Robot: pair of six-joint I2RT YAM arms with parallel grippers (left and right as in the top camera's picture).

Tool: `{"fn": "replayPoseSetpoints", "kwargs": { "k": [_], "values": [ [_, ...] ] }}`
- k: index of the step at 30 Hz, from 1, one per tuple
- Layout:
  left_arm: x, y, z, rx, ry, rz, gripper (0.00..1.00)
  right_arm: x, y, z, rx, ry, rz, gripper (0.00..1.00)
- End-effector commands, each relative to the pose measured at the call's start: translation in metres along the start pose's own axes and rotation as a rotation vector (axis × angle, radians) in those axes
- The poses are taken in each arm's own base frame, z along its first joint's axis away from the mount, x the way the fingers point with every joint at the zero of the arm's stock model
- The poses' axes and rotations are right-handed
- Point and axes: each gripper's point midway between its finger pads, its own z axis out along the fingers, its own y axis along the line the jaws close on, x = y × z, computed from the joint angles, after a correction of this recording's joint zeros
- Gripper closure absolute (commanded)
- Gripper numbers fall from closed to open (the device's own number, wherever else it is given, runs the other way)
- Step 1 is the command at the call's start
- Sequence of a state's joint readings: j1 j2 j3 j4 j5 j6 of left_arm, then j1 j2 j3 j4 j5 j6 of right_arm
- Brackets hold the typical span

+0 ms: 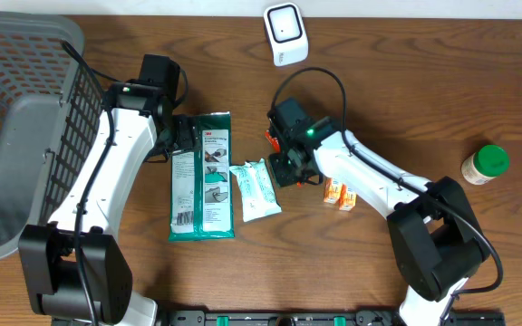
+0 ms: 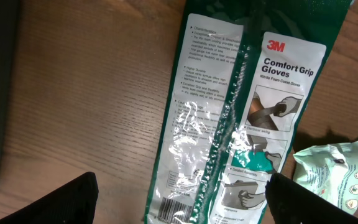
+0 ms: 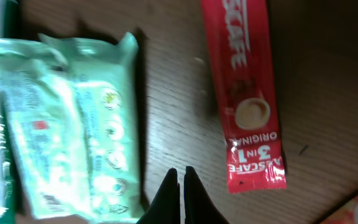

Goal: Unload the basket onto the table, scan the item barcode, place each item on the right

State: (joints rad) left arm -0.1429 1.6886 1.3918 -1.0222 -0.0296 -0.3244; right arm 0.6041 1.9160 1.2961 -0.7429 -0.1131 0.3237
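Observation:
The white barcode scanner (image 1: 284, 33) stands at the table's far edge. A green 3M glove pack (image 1: 202, 177) (image 2: 241, 112) lies flat, its barcode (image 2: 176, 208) facing up at the near end. My left gripper (image 1: 176, 138) (image 2: 179, 205) hovers open over the pack's far end, one finger on each side, holding nothing. A pale green wipes pack (image 1: 255, 188) (image 3: 73, 118) lies right of it. My right gripper (image 1: 290, 167) (image 3: 180, 177) is shut and empty above bare wood, between the wipes pack and a red Nescafe sachet (image 3: 244, 93).
A grey mesh basket (image 1: 16, 127) fills the left side. Two small orange boxes (image 1: 340, 194) lie under the right arm. A bottle with a green lid (image 1: 485, 165) stands at the far right.

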Motion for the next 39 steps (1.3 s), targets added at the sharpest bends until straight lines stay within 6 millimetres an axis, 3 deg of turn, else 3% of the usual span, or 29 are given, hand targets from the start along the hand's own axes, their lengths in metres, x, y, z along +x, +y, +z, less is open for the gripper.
{"fn": "replayPoseSetpoints", "kwargs": {
  "k": [1, 5, 13, 22, 29, 33, 36, 39],
  "values": [
    [-0.004, 0.001, -0.005, -0.004, -0.015, -0.002, 0.13, 0.010, -0.008, 0.012, 0.040, 0.008, 0.066, 0.99],
    [-0.004, 0.001, -0.005, -0.004, -0.015, -0.001, 0.13, 0.010, -0.017, 0.022, 0.068, -0.025, 0.072, 0.99],
    [-0.004, 0.001, -0.005, -0.004, -0.015, -0.001, 0.13, -0.012, -0.077, 0.011, 0.343, -0.163, 0.158, 0.99],
    [-0.004, 0.001, -0.005, -0.004, -0.015, -0.001, 0.13, -0.053, -0.096, 0.002, 0.329, -0.321, 0.231, 0.96],
    [-0.004, 0.001, -0.005, -0.004, -0.015, -0.002, 0.13, -0.057, -0.082, 0.003, 0.248, -0.316, 0.212, 0.99],
    [-0.004, 0.001, -0.005, -0.004, -0.015, -0.002, 0.13, -0.062, -0.061, -0.012, 0.142, -0.324, 0.185, 0.99],
    [-0.004, 0.001, -0.005, -0.004, -0.015, -0.002, 0.13, -0.058, -0.050, -0.019, 0.083, -0.307, 0.189, 0.99],
    [-0.004, 0.001, -0.005, -0.004, -0.015, -0.001, 0.13, -0.046, -0.048, -0.014, 0.069, -0.258, 0.232, 0.99]
  ]
}}
